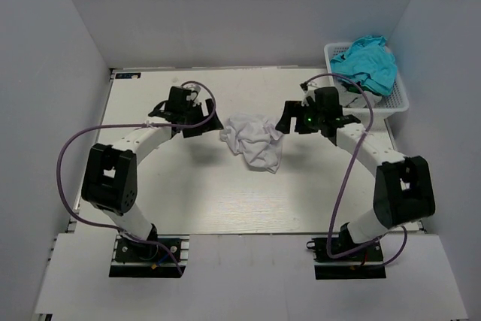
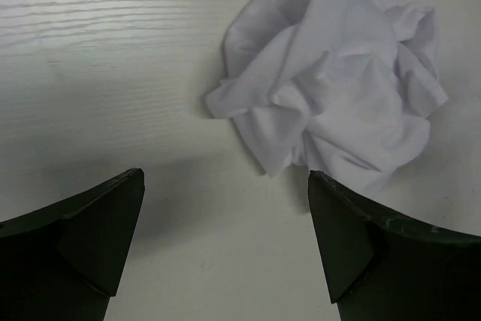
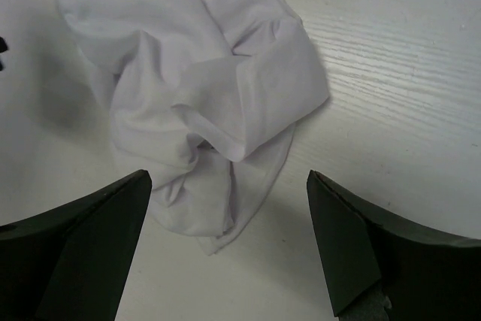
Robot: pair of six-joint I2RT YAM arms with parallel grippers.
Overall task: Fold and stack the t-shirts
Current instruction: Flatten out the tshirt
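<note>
Two splayed hands (image 2: 225, 178) (image 3: 228, 177) beside crumpled t-shirt (image 1: 253, 140)

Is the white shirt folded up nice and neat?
No, the white t-shirt lies in a crumpled heap on the table, full of wrinkles and with no flat folds.

Pale wood-grain table (image 1: 188, 193) is sitting boxed in on three sides: back wall (image 1: 240, 13), left wall (image 1: 45, 110), right wall (image 1: 451, 73), all plain white; diffuse light is falling evenly, leaving only soft shadows on the tabletop; white basket (image 1: 398, 103) is standing at the far right corner; white panel (image 1: 248, 276) is running along the near edge.
</note>
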